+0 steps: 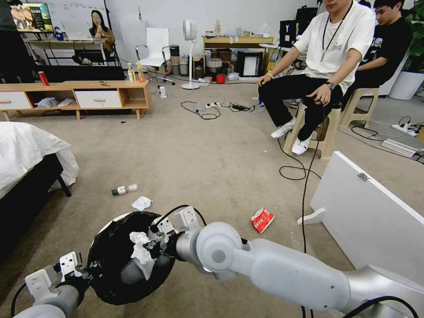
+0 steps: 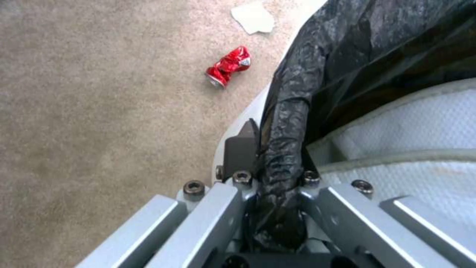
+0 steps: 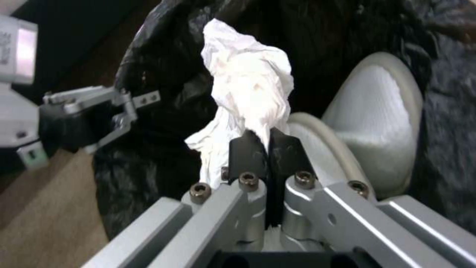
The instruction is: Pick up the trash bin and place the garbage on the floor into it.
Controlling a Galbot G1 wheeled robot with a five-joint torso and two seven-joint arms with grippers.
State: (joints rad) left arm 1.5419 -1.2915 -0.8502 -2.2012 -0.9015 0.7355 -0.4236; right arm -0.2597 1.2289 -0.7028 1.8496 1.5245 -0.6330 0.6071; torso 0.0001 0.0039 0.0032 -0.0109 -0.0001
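The floor (image 1: pixel 212 154) is covered in matt, short-pile beige carpet with a slightly rough nap. The trash bin (image 1: pixel 128 260) is lined with crinkly, faintly glossy black plastic film over a smooth white plastic wall. Soft, creased white paper is seen in the tissue (image 3: pixel 250 89), pinched by the right gripper (image 3: pixel 267 149), whose black pads look matt against brushed silver metal links and dark bolts. The same brushed metal is shown on the left gripper (image 2: pixel 267 160). A crushed red piece (image 2: pixel 229 67) is shiny, like dented metal.
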